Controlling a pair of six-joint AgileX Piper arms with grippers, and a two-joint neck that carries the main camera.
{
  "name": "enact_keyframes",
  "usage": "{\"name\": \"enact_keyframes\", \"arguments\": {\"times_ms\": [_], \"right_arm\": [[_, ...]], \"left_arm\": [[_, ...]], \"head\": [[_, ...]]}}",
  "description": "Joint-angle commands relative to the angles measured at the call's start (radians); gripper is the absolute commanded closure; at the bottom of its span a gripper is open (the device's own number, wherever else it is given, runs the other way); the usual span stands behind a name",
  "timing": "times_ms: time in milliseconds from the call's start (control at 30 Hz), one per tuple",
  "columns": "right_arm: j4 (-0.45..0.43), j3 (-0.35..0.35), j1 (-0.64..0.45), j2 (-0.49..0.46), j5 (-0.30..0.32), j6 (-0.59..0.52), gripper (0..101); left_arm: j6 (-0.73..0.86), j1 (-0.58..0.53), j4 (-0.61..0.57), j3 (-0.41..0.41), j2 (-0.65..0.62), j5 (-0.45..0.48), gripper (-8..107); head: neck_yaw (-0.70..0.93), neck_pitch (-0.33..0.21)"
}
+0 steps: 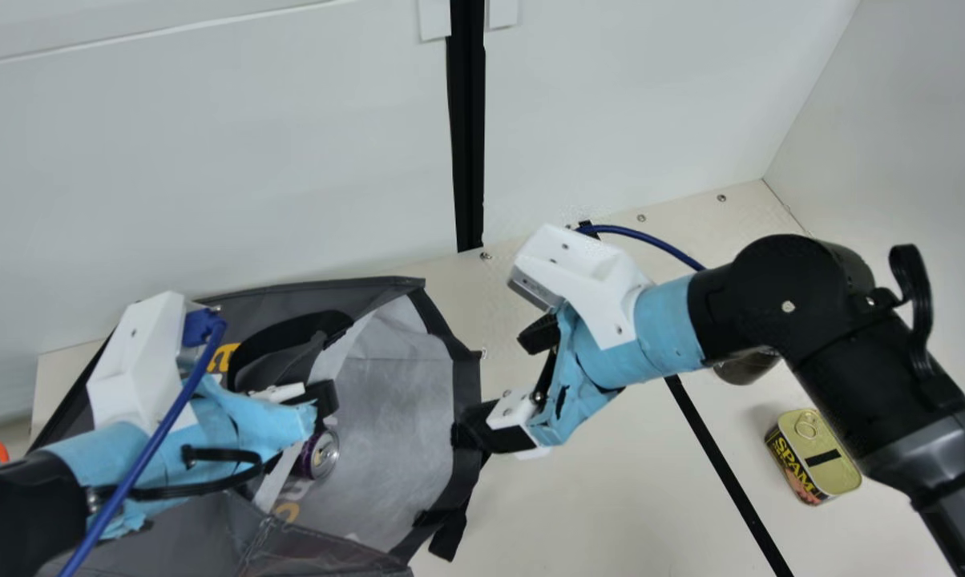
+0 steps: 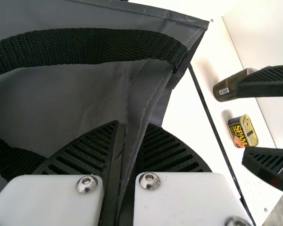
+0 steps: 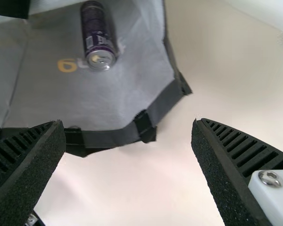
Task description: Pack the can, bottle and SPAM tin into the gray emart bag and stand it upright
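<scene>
Table: it is cream (image 1: 579, 513), with pale walls (image 1: 210, 160) behind and at the right side, and a black strip (image 1: 727, 473) runs across its surface.
Bag: the gray emart bag (image 1: 468, 385) lies on its side at the left part of the table, and its wide mouth is turned toward the right arm; the pale inner lining (image 1: 402, 401) can be seen.
Handle: one black strap (image 2: 85, 46) makes a loop over the gray cloth in the left wrist view.
Left gripper: it (image 1: 322, 397) is closed upon a fold of the bag's cloth (image 2: 140, 110), which passes between its two fingers.
Right gripper: it (image 1: 492, 386) is released, with the two fingers wide apart and nothing between them, at the mouth of the bag; in the main view one finger overlaps the rim, but I cannot tell if they touch.
Can: the purple can (image 1: 322, 455) is inside the bag, lying on the lining, with its lid toward the mouth.
Bottle: the dark bottle (image 2: 228, 89) is outside the bag, beyond the black strip, and seems to stand upright; the right arm hides part of it in the main view.
SPAM tin: it (image 1: 819, 457) is on the table near the bottle, lid upward, also outside the bag.
</scene>
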Motion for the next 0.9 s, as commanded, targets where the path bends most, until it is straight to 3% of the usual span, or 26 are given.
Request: {"name": "enact_keyframes", "arguments": {"times_ms": [0, 867], "right_arm": [[-0.024, 0.002, -0.008, -0.009, -0.001, 0.004, 6], [-0.28, 0.018, -0.181, -0.206, -0.001, 0.024, 6]], "left_arm": [[0.0, 0.0, 0.0, 0.0, 0.0, 0.0, 107], [0.0, 0.0, 0.0, 0.0, 0.0, 0.0, 107]], "head": [[-0.001, -0.023], [-0.001, -0.023]]}}
